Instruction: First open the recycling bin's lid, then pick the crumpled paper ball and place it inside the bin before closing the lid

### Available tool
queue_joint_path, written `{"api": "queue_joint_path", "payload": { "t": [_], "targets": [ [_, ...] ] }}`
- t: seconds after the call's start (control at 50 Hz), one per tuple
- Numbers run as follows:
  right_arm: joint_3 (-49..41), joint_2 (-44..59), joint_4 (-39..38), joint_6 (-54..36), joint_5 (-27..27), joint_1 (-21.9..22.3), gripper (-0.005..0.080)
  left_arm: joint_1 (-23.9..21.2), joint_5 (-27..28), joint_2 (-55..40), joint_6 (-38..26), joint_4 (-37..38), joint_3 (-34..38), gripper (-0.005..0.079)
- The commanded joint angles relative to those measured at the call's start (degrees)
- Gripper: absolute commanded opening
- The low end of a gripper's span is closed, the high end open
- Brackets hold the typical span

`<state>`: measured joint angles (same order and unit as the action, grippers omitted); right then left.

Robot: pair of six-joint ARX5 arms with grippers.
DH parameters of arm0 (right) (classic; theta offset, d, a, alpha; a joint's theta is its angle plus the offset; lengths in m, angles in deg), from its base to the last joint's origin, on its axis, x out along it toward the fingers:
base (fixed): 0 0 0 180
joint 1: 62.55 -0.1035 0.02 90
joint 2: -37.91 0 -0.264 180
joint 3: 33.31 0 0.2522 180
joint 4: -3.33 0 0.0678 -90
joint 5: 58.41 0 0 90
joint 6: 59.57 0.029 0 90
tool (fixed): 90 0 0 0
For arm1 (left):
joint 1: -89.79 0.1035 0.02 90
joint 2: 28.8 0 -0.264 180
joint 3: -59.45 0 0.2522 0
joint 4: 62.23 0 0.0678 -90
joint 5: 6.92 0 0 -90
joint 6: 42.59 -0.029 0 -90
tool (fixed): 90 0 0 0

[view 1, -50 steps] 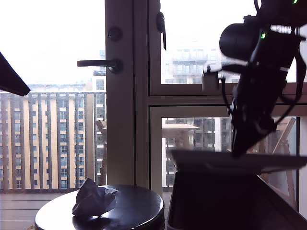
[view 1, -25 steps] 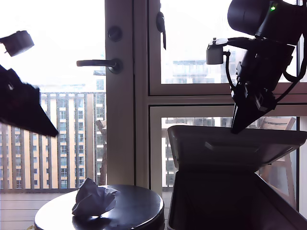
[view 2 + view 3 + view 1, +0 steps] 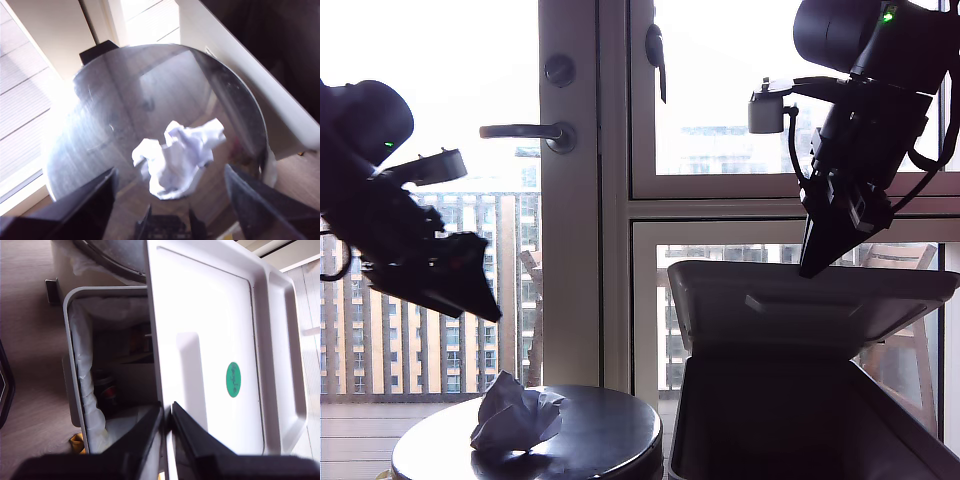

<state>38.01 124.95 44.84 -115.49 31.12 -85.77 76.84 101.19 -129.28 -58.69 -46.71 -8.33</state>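
First end effector [image 3: 490,305] newly above crumpled paper ball [image 3: 515,415]

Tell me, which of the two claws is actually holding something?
My second gripper: its jaws pinch the lid's edge, holding it up. My first gripper hangs open above the crumpled paper ball.

Through my exterior view I face a pale-framed glazed door [image 3: 570,200] with a dark lever handle [image 3: 525,131], bright daylight flooding in. A tall apartment block [image 3: 430,290] stands outside. Wood-look flooring [image 3: 30,340] shows below.
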Motion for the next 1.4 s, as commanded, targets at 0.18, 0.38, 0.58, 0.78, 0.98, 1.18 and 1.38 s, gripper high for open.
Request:
{"api": "queue_joint_path", "payload": {
  "t": [0.18,0.38,0.58,0.78,0.98,1.18,1.38],
  "targets": [
    [-0.42,-0.55,-0.50,0.63,0.02,0.42,-0.0013,-0.61,0.90,-10.38,3.23,8.13,-8.66,0.0700],
    [-0.42,-0.55,-0.57,0.66,0.02,0.42,-0.0013,-0.74,0.85,-15.43,3.26,8.02,-11.69,0.0700],
    [-0.42,-0.55,-0.87,0.66,0.00,0.42,-0.0013,-0.94,0.39,-18.86,3.28,6.12,-12.26,0.0699],
    [-0.42,-0.55,-1.11,0.66,-0.02,0.42,-0.0013,-1.40,0.02,-22.14,4.35,1.81,-12.50,0.0699],
    [-0.42,-0.55,-1.22,0.66,-0.02,0.42,-0.0013,-2.12,0.04,-23.91,5.79,-0.20,-13.20,0.0694],
    [-0.42,-0.55,-1.31,0.66,-0.02,0.42,-0.0013,-2.23,-0.35,-24.68,5.77,-0.22,-13.29,0.0558],
    [-0.42,-0.55,-1.31,0.68,-0.02,0.42,-0.0013,-2.23,-1.64,-24.65,5.62,0.35,-13.31,-0.0004]
  ]
}}
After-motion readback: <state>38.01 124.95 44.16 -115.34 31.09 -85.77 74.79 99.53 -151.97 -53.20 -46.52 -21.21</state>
